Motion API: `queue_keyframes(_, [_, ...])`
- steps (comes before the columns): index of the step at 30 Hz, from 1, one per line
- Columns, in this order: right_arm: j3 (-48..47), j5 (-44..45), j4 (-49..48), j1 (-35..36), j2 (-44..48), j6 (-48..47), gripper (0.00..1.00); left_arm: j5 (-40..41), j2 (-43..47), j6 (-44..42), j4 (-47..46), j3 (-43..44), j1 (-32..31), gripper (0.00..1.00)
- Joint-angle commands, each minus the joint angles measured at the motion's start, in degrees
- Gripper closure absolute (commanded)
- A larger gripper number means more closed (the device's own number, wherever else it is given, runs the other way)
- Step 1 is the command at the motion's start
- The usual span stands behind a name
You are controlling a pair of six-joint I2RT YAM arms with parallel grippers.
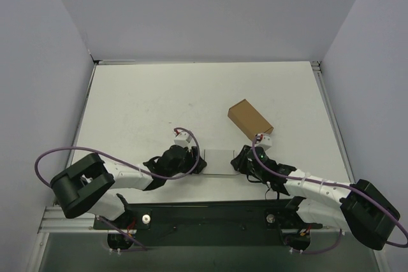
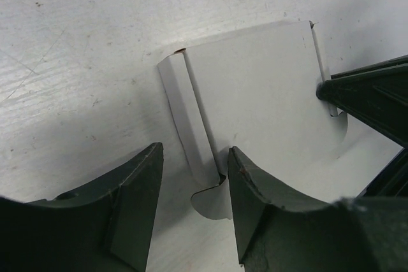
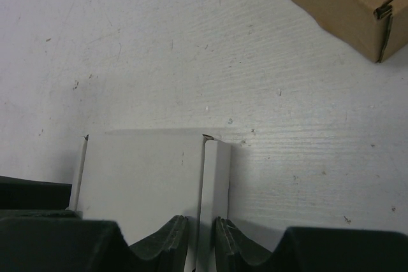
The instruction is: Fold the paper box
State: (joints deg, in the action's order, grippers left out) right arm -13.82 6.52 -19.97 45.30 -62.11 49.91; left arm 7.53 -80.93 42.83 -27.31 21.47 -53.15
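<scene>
Your left gripper [image 2: 195,152] straddles one side flap of the paper box [image 1: 218,162], jaws apart, away from the brown box [image 1: 250,118]. Your right gripper [image 3: 201,221] closely flanks the opposite flap; whether it is clamped is unclear.

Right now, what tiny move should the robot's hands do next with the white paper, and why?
Probably the right hand should close on the narrow side flap of the paper box and tip it upright. That flap already lies in the small gap between its fingers, and the left hand straddles the opposite flap, so it could steady the sheet.
</scene>
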Motion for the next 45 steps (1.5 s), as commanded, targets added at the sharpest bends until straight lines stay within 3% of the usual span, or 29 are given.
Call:
queue_keyframes(1, [3.3,-1.2,11.7,-0.4,-1.7,-1.4,1.0,-1.4,-4.0,-1.0,-3.2,-0.1,0.1,0.47])
queue_keyframes(3, [3.3,-1.5,11.4,-0.6,-2.2,-1.6,1.0,-2.3,-5.1,-0.8,-4.8,-1.2,0.2,0.47])
queue_keyframes(7, [4.0,-4.0,10.5,-1.8,-3.0,-2.0,1.0,-3.0,-3.3,2.2,-7.9,-2.8,0.8,0.28])
queue_keyframes(11, [5.1,-5.7,9.6,-3.6,-2.2,-1.1,1.0,-3.1,1.6,3.1,-6.0,-2.2,1.7,0.2])
queue_keyframes(18, [9.2,-13.1,5.7,-9.4,-0.3,1.2,1.0,-2.9,13.8,3.8,0.1,-3.7,3.6,0.16])
queue_keyframes(23, [10.5,-17.9,3.8,-14.1,0.8,1.9,1.0,-7.2,16.3,3.1,1.1,-4.4,6.6,0.14])
queue_keyframes(31, [10.0,-19.4,4.4,-15.7,0.2,1.2,1.0,-16.6,6.1,2.0,-3.4,-0.7,9.2,0.13])
queue_keyframes(40, [10.3,-19.5,4.6,-16.3,0.8,1.2,1.0,-22.6,-7.7,6.2,-18.7,0.8,9.4,0.14])
queue_keyframes(45, [10.1,-19.6,4.3,-16.4,0.3,1.2,1.0,-26.5,-15.1,10.8,-27.5,1.0,8.9,0.23])
